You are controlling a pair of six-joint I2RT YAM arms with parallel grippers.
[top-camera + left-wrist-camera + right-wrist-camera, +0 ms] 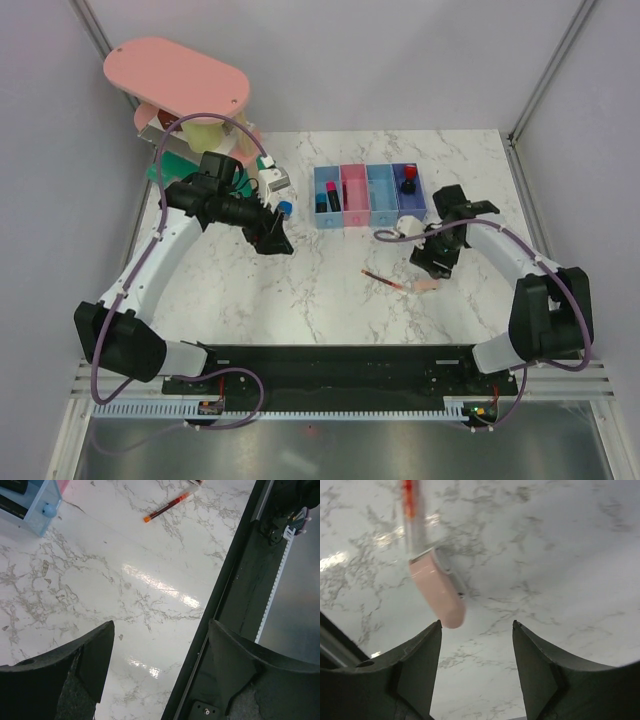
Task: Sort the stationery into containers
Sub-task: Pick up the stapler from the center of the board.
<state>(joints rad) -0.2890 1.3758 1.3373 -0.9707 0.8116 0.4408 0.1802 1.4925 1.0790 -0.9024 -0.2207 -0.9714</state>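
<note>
Pale pink mini stapler lies flat on the marble table point(560, 555), right of centre toward the near edge, just ahead of one right gripper point(476, 625) fingertip and outside the gap. Thin red pen point(410, 510) touches its far end. Right gripper and left gripper point(161, 625): jaws apart, empty.

On the marble table point(560, 555) the pale pink mini stapler touches the thin red pen point(410, 510); the right gripper point(477, 625) gapes nearby.

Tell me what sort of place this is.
Probably a lab robot test booth: plain grey walls, a metal frame, a marble-look table, and a left arm and right arm bolted at its near edge.
</note>
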